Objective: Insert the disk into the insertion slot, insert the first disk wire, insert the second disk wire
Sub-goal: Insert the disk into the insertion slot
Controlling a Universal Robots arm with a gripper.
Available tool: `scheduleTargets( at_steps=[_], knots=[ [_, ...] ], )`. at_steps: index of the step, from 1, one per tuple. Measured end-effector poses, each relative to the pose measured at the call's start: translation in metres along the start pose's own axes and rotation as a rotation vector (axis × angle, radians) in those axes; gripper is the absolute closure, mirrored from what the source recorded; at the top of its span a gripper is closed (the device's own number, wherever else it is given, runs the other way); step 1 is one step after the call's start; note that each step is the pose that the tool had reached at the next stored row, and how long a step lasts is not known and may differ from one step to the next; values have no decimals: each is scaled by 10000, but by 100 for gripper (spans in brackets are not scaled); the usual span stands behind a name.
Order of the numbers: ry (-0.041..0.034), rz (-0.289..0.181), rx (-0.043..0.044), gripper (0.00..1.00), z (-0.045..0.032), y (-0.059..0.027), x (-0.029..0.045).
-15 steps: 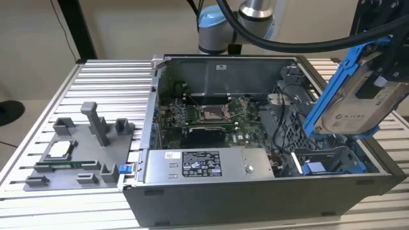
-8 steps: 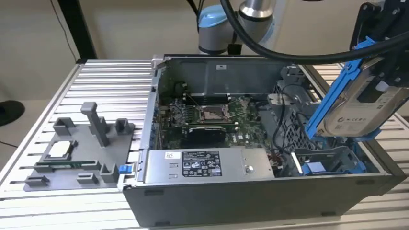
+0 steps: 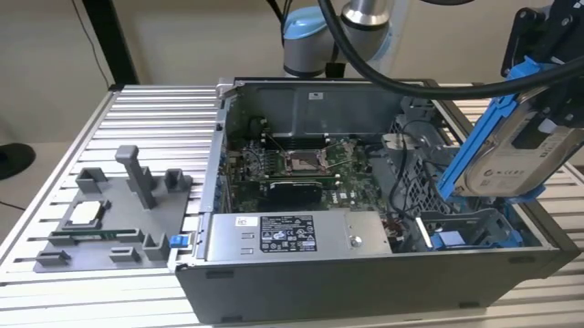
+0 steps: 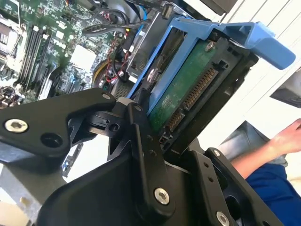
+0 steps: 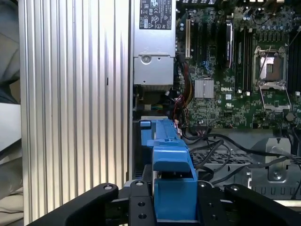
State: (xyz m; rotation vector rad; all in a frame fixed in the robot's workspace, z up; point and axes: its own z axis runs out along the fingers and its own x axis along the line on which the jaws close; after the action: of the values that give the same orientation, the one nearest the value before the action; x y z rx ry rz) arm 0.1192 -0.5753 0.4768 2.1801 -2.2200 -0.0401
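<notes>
The arm's black jaws are clenching one end of the flat silver-grey hard disk (image 3: 511, 160) with a white label, framed by a bright blue plastic bracket. They are holding it in the air, steeply tilted, over the end of the open dark grey computer case (image 3: 365, 287) towards the exterior view's right. The disk is hanging above the insertion slot (image 3: 461, 236), a rectangular grey metal bay with bright blue rails in that corner of the case, and is not touching it.

In the second wrist view the disk's green circuit board (image 4: 181, 96) is facing the camera, and the black fingers (image 4: 141, 136) are pressing against the blue frame. In the first wrist view the blue bracket (image 5: 171, 181) is showing end-on between the black finger links, probably right over the bay, though the angle is making that hard to judge.

Loose black cables (image 5: 211, 150) are lying beside it. Past them are showing the green motherboard (image 5: 221, 89), the square silver processor socket (image 5: 272, 66) and the grey power-supply box (image 5: 153, 47).

The case is standing on a ribbed aluminium surface (image 3: 155, 109). A grey plastic fixture (image 3: 100, 225) with upright posts is sitting on it, towards the exterior view's left. A person's hand (image 4: 289, 136) and blue sleeve (image 4: 268, 183) are showing in the second wrist view
</notes>
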Motion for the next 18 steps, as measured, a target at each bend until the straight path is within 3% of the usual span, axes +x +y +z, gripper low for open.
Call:
scheduleTargets(
  at_steps=[10,18],
  knots=[
    [0,30,-7,100,58,-2,-1],
    [-1,46,-7,100,166,-6,-1]
  ],
)
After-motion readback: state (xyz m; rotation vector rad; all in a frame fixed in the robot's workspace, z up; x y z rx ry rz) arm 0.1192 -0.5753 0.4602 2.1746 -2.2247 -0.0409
